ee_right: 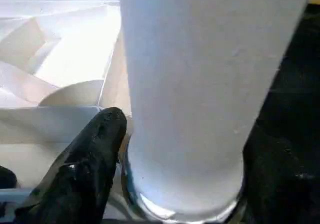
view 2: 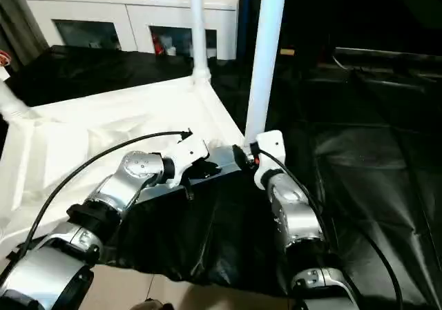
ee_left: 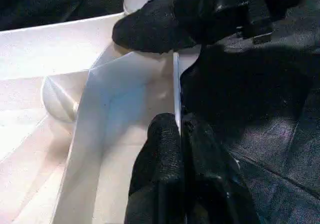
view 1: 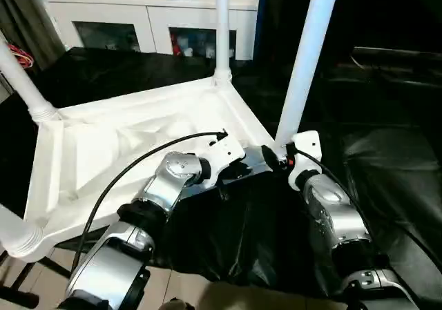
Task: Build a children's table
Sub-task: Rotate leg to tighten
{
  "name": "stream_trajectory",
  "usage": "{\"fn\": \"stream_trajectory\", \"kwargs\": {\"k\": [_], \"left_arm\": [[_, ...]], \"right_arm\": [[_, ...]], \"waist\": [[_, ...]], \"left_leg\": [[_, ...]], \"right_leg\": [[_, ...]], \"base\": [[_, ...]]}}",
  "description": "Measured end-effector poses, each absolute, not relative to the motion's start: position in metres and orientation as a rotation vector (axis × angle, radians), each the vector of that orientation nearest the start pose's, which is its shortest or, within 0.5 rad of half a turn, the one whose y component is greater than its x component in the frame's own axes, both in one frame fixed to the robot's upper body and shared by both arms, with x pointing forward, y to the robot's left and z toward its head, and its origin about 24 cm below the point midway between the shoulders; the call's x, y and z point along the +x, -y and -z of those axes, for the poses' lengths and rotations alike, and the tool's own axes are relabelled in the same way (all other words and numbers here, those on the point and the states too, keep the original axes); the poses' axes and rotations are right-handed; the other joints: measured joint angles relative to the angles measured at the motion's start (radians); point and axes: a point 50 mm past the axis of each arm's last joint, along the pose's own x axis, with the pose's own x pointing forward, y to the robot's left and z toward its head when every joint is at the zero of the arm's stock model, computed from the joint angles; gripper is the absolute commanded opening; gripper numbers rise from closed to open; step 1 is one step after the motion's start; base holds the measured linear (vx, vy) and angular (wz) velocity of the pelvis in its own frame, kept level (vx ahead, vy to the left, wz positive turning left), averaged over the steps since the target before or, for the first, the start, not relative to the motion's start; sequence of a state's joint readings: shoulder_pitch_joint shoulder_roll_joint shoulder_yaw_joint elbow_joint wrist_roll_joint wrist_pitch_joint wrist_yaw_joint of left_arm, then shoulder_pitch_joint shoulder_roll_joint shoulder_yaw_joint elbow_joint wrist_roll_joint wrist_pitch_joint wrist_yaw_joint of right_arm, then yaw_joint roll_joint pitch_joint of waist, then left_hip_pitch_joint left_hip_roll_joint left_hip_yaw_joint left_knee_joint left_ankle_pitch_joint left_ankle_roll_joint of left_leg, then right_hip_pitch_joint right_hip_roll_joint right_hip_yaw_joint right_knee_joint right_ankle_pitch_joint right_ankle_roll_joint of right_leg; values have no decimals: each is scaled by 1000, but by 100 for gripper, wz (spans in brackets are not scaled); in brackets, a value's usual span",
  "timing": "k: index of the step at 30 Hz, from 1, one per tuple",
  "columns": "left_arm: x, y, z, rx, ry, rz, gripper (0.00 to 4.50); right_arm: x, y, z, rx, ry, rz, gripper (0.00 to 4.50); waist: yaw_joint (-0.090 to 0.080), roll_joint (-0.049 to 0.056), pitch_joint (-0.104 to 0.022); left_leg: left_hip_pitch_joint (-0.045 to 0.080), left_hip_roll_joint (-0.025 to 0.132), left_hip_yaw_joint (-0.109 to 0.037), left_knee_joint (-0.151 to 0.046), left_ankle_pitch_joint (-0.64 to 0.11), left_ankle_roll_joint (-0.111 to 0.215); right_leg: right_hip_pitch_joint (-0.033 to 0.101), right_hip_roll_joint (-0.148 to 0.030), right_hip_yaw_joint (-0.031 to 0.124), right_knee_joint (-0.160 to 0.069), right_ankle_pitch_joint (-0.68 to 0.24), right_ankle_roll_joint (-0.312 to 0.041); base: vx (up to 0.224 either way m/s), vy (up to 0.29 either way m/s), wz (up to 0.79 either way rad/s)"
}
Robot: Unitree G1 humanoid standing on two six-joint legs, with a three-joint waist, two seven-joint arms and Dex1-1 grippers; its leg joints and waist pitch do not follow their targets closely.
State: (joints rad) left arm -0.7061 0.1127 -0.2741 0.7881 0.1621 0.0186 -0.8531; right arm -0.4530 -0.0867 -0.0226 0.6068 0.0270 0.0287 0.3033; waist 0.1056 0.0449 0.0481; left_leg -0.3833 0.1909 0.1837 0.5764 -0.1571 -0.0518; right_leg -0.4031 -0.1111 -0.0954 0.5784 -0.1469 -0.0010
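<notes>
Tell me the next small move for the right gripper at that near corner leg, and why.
Probably close the right gripper on the near leg and press it down. Its fingers flank the leg's base at the corner socket, and the left gripper pinches the tabletop's rim, bracing it.

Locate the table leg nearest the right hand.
In the left eye view the table leg stands upright in the tabletop's near right corner socket, the right hand at its base.
</notes>
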Motion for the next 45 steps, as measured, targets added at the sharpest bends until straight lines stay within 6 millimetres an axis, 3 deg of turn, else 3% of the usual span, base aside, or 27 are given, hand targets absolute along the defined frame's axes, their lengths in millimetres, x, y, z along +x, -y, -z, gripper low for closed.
{"fn": "stream_trajectory", "kwargs": {"k": [7,15,23,27,36,41,45], "left_arm": [[330,-77,-48,442,-303,1227,0],[319,-102,-50,486,-323,1401,0],[312,-116,-52,505,-368,1522,0],[309,-122,-54,508,-397,1593,0],[306,-124,-54,489,-419,1641,0],[306,-121,-54,476,-420,1640,0],[309,-117,-52,469,-407,1569,0]], "right_arm": [[320,137,-28,-75,-191,-545,377],[291,151,-31,-143,-222,-965,377],[276,156,-39,-177,-303,-1234,377],[269,157,-42,-161,-351,-1337,342],[264,156,-43,-139,-384,-1388,271],[263,154,-41,-113,-371,-1365,265],[268,157,-38,-90,-343,-1244,264]], "waist": [[-2,0,0],[20,-1,1],[38,-4,2],[42,-5,2],[52,-6,2],[54,-6,2],[49,-7,2]], "left_leg": [[-1,1,0,-1,0,0],[-1,1,2,-1,0,0],[-1,1,2,0,0,0],[-1,1,2,0,0,0],[-2,1,2,0,0,0],[-1,2,3,0,0,0],[-1,1,3,0,0,0]], "right_leg": [[-1,1,0,0,-2,2],[0,0,1,1,-2,2],[0,0,1,1,-4,6],[0,0,1,1,-3,5],[0,0,2,2,-1,1],[0,0,2,2,-1,1],[0,0,2,2,-2,2]], "base": [[0,0,0],[0,0,0],[0,0,0],[0,0,0],[0,0,0],[0,0,0],[0,0,0]]}}
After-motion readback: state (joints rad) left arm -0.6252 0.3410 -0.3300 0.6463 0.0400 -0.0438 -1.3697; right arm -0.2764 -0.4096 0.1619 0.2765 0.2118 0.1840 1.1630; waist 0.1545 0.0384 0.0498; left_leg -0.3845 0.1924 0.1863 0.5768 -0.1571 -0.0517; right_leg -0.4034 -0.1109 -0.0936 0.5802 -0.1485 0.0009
